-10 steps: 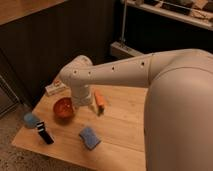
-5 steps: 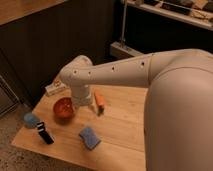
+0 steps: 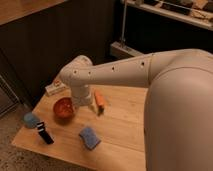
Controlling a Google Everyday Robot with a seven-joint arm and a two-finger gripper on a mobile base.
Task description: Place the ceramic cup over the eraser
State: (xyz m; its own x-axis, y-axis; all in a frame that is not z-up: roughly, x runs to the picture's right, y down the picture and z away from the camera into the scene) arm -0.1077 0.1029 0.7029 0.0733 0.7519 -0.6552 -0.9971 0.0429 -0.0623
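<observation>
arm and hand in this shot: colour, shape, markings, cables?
The arm has smooth off-white rounded tubular shells, with a row of small dark dots along the link and no cables showing. The hand is the same off-white, mostly hidden below the wrist, beside the red bowl.

White robot arm (image 3: 115,72) reaches across wooden surface (image 3: 125,127); end effector (image 3: 83,101) raised btwn red bowl (image 3: 64,108) & orange item (image 3: 100,99), jaws apart, holding nothing. Ceramic cup (image 3: 31,120) upright at left edge, just beside eraser (image 3: 45,133); blue sponge (image 3: 89,137) nr front.
</observation>
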